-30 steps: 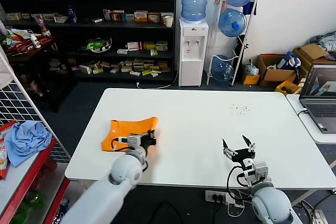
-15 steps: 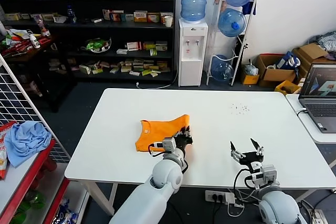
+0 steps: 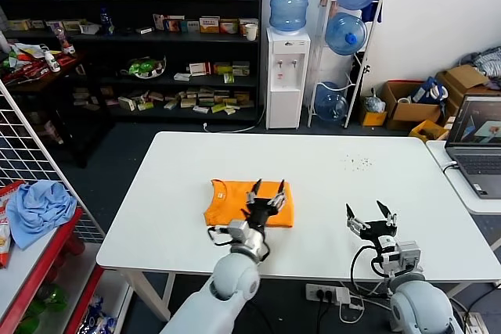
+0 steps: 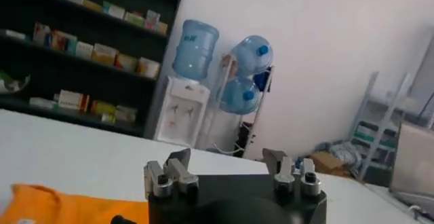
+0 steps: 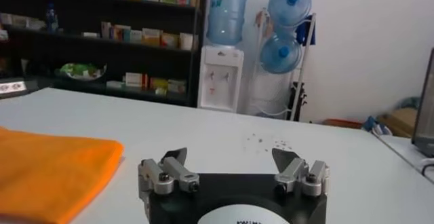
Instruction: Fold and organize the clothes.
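A folded orange T-shirt [image 3: 248, 202] lies flat on the white table [image 3: 329, 177], toward the table's near edge and a little left of its middle, a neat rectangle with its round collar at the left end. The left gripper [image 3: 266, 191] stands over the shirt's right half, its dark fingers [image 3: 254, 188] spread wide and pointing up and away, with nothing between them; the shirt is released, and whether the gripper's base touches the cloth cannot be told. In the left wrist view the same gripper [image 4: 234, 164] shows its two fingers set well apart with only the tabletop and the room behind them, and a strip of the orange T-shirt [image 4: 68, 206] lies just beside the gripper's body.

The right gripper [image 3: 372, 217] waits to the right of the shirt, near the table's near edge and well apart from the cloth, its fingers also splayed wide and empty. In its own wrist view the right gripper [image 5: 234, 165] stands over bare tabletop, and the folded T-shirt [image 5: 51, 172] lies off to one side.

A scatter of small dark specks [image 3: 358, 162] marks the table beyond the right gripper. A laptop [image 3: 475, 145] sits on a neighbouring surface just past the table's right end. Left of the table, a light blue cloth [image 3: 35, 205] is heaped on a red rack. Behind the table stands a water dispenser [image 3: 287, 52] with a blue bottle on top.
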Robot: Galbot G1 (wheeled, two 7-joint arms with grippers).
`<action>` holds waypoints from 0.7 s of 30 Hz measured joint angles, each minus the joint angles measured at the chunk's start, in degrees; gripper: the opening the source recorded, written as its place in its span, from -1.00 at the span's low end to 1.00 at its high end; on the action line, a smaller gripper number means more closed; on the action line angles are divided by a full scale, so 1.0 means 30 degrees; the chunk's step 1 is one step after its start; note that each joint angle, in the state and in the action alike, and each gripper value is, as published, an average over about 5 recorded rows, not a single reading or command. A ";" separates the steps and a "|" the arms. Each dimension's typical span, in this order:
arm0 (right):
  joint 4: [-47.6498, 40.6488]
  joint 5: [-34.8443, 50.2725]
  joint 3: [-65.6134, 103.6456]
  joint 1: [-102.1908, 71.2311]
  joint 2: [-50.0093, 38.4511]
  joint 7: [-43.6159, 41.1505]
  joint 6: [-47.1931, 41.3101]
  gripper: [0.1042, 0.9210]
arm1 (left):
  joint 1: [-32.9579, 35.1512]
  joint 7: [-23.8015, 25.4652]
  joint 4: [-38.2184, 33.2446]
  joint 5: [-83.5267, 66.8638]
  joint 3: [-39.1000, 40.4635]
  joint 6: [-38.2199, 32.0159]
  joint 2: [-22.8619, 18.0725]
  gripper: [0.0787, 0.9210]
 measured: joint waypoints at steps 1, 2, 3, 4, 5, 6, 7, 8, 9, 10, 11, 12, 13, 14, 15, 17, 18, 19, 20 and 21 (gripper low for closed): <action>-0.0032 -0.0125 0.0207 0.0032 0.0158 -0.0209 0.0065 0.76 | 0.0264 0.0169 -0.0060 0.0493 -0.0256 -0.0337 0.0396 0.67; -0.0073 -0.0258 0.0411 0.0070 0.0325 -0.0433 0.0138 0.76 | 0.0523 0.0317 -0.0096 0.0993 -0.0529 -0.0669 0.0782 0.71; -0.0123 -0.0398 0.0607 0.0112 0.0498 -0.0666 0.0218 0.76 | 0.0790 0.0451 -0.0117 0.1506 -0.0829 -0.0995 0.1160 0.74; -0.0184 -0.0542 0.0794 0.0157 0.0670 -0.0905 0.0303 0.76 | 0.1054 0.0564 -0.0126 0.2010 -0.1145 -0.1298 0.1512 0.75; -0.0248 -0.0698 0.0972 0.0203 0.0847 -0.1156 0.0394 0.76 | 0.1308 0.0653 -0.0126 0.2490 -0.1474 -0.1564 0.1827 0.76; -0.0316 -0.0868 0.1127 0.0248 0.1025 -0.1416 0.0494 0.76 | 0.1549 0.0745 -0.0119 0.2944 -0.1814 -0.1799 0.2108 0.76; -0.0392 -0.1054 0.1257 0.0295 0.1203 -0.1677 0.0595 0.76 | 0.1781 0.0839 -0.0104 0.3363 -0.2161 -0.2000 0.2363 0.76; -0.0468 -0.1262 0.1374 0.0343 0.1384 -0.1937 0.0693 0.76 | 0.2000 0.0933 -0.0083 0.3731 -0.2518 -0.2164 0.2592 0.77; -0.0533 -0.1481 0.1477 0.0390 0.1565 -0.2185 0.0776 0.76 | 0.2206 0.1036 -0.0062 0.4047 -0.2883 -0.2297 0.2804 0.77; -0.0590 -0.1692 0.1571 0.0439 0.1743 -0.2419 0.0844 0.76 | 0.2399 0.1151 -0.0044 0.4304 -0.3247 -0.2394 0.2991 0.77; -0.0641 -0.1895 0.1668 0.0488 0.1922 -0.2642 0.0900 0.76 | 0.2588 0.1274 -0.0037 0.4511 -0.3619 -0.2456 0.3164 0.77; -0.0692 -0.2087 0.1774 0.0538 0.2104 -0.2852 0.0950 0.76 | 0.2773 0.1406 -0.0051 0.4678 -0.3990 -0.2483 0.3308 0.77; -0.0746 -0.2262 0.1878 0.0589 0.2283 -0.3052 0.1004 0.76 | 0.2950 0.1551 -0.0086 0.4817 -0.4353 -0.2470 0.3424 0.77; -0.0809 -0.2430 0.1988 0.0642 0.2468 -0.3251 0.1071 0.76 | 0.3126 0.1706 -0.0132 0.4947 -0.4717 -0.2420 0.3522 0.77; -0.0882 -0.2597 0.2098 0.0693 0.2657 -0.3441 0.1149 0.76 | 0.3299 0.1868 -0.0188 0.5075 -0.5072 -0.2346 0.3603 0.77; -0.1017 -0.2938 0.2311 0.0764 0.3042 -0.3798 0.1329 0.76 | 0.3632 0.2199 -0.0315 0.5339 -0.5757 -0.2145 0.3717 0.77; -0.1067 -0.3113 0.2418 0.0783 0.3233 -0.3969 0.1424 0.76 | 0.3784 0.2358 -0.0363 0.5469 -0.6079 -0.2050 0.3761 0.77; -0.1102 -0.3284 0.2524 0.0790 0.3420 -0.4129 0.1512 0.76 | 0.3917 0.2509 -0.0400 0.5596 -0.6386 -0.1972 0.3793 0.77; -0.1123 -0.3455 0.2625 0.0787 0.3599 -0.4279 0.1588 0.76 | 0.4029 0.2650 -0.0426 0.5720 -0.6680 -0.1909 0.3816 0.77; -0.1141 -0.3624 0.2722 0.0784 0.3769 -0.4418 0.1649 0.76 | 0.4115 0.2773 -0.0436 0.5837 -0.6955 -0.1863 0.3833 0.77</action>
